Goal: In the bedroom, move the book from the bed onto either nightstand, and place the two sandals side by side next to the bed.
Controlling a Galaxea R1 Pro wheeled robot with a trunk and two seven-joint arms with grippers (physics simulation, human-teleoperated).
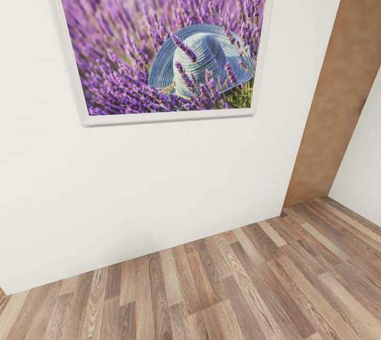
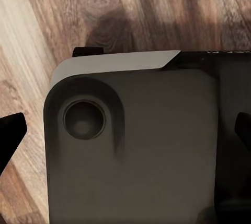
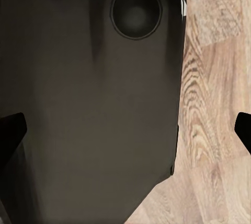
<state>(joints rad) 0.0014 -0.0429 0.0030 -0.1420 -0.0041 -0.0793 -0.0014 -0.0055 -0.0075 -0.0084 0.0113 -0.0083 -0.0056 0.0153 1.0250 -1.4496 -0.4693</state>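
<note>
The book, the bed, the nightstand and the sandals are out of view. In the left wrist view my left gripper [image 2: 125, 132] hangs open over the robot's dark grey base [image 2: 141, 151], its black fingertips [image 2: 11, 130] far apart with nothing between them. In the right wrist view my right gripper [image 3: 125, 127] is open too, one black fingertip [image 3: 10, 130] against the dark base [image 3: 89, 93] and the other over the wood-plank floor [image 3: 214, 93].
A white wall [image 1: 132, 192] stands close ahead in the head view, with a framed picture of lavender and a blue hat [image 1: 164, 38] on it. A brown wooden door or panel [image 1: 338, 91] is at the right. Wood-plank floor [image 1: 238, 287] runs along the wall's foot.
</note>
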